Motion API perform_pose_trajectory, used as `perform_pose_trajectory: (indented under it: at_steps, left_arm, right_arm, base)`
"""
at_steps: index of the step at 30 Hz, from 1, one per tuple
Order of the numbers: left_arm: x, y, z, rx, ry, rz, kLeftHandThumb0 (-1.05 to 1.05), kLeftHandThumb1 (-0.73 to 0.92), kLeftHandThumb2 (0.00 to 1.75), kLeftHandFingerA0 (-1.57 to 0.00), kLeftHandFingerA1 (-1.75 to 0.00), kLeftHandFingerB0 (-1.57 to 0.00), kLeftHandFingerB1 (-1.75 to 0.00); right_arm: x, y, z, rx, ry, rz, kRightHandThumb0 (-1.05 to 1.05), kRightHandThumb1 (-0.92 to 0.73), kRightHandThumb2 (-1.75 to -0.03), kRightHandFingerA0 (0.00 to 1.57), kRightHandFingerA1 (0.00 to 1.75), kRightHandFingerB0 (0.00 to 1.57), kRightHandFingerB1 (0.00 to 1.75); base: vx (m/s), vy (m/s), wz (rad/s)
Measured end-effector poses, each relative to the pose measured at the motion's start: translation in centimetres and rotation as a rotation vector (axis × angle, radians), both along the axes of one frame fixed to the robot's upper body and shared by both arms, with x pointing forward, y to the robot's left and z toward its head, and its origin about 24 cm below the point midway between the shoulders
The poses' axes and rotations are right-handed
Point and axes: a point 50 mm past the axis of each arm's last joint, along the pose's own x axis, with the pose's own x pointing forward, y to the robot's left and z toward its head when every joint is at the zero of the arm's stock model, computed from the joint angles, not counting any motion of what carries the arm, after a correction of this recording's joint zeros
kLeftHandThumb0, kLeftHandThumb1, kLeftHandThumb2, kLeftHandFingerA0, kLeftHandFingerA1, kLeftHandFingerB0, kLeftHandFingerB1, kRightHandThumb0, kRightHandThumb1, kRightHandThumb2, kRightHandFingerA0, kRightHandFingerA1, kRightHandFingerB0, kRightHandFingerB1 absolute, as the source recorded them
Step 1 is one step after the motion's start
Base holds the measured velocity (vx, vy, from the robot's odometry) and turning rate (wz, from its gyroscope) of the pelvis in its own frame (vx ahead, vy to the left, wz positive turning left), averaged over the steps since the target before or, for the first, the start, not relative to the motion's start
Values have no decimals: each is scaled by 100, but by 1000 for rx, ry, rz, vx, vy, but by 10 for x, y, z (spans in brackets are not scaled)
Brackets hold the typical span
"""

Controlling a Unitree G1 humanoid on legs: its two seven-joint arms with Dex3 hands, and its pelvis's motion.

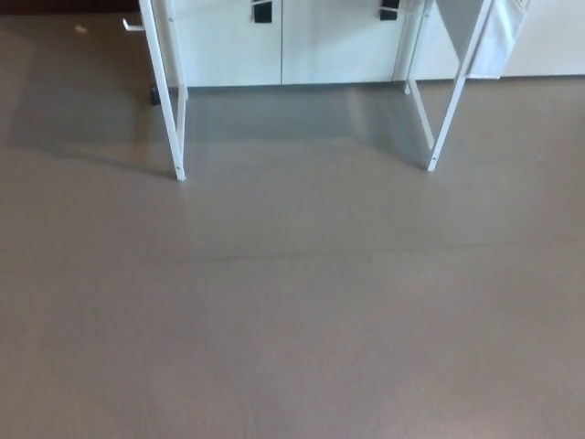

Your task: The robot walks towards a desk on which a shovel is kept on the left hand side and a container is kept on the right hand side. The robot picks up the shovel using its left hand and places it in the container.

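Wide grey-brown floor filling nearly the whole head view, bare and smooth, crossed by one faint seam. Beyond it, along the top edge, a row of white cabinets. In front of those, only the lower frame of the desk: left desk leg and right desk leg, thin, white, slanting inward toward the floor, with a soft shadow between them. Desk top cut off above the frame, so shovel and container out of sight; presumably up there, shovel to the left, container to the right. Neither left hand nor right hand visible, so impossible to tell how far open or whether holding anything.

Judged stage: walking approach, pickup not yet begun.

Main hazard: arriving off centre or skewed, leaving the shovel beyond easy reach of the left hand. Next: stepping too far in and clipping a slanting leg with a foot, jolting whatever sits above. Also: stopping short, forcing an overstretched reach.

Smaller details: a pale panel hanging by the right leg, possible snag for the right arm; black handles on the cabinet doors; a tiny pale scrap on the floor far left, well clear of the path.
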Motion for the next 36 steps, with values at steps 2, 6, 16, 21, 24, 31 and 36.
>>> perform_pose_trajectory:
  at_steps: [2, 6, 16, 21, 24, 31, 36]
  left_arm:
    - [-1, 0, 0, 2, 2, 3, -24, 60, 58, -42, -39, -33, -34]
    - [-2, 1, 0, 4, 6, 7, -24, 60, 58, -42, -40, -33, -35]
    - [-1, -2, -2, -4, 5, 6, -23, 60, 59, -39, -40, -30, -34]
    - [-3, -3, -3, -4, 14, 8, -25, 59, 58, -41, -40, -32, -35]
    - [0, 1, 0, 11, 1, 3, -22, 58, 57, -42, -40, -33, -35]
    - [-1, 1, 0, 14, 6, 2, -24, 57, 56, -44, -39, -34, -34]
    - [-5, 2, -1, 17, 16, 5, -22, 58, 57, -42, -39, -33, -34]
  right_arm:
    - [1, 1, 0, 0, 0, 6, -47, -39, -52, 91, 51, 62, 46]
    - [1, 3, 0, 0, 0, 15, -45, -32, -75, 89, 68, 57, 58]
    - [6, 0, 0, -15, -10, 19, -48, -33, -75, 91, 67, 57, 58]
    - [3, 1, -1, -17, -4, 21, -50, -33, -75, 91, 66, 59, 57]
    - [6, 4, 0, -14, -13, 31, -51, -33, -74, 92, 66, 58, 57]
    - [3, 4, -1, -16, -3, 35, -54, -35, -73, 93, 64, 62, 57]
    - [3, 5, 2, -21, -14, 40, -55, -35, -73, 93, 65, 62, 58]
  base:
    - [111, -3, 8]
    - [248, -106, 15]
    - [238, -117, 2]
    - [297, 179, -11]
    - [404, 240, -34]
    - [235, 126, 7]
    - [249, -54, 10]
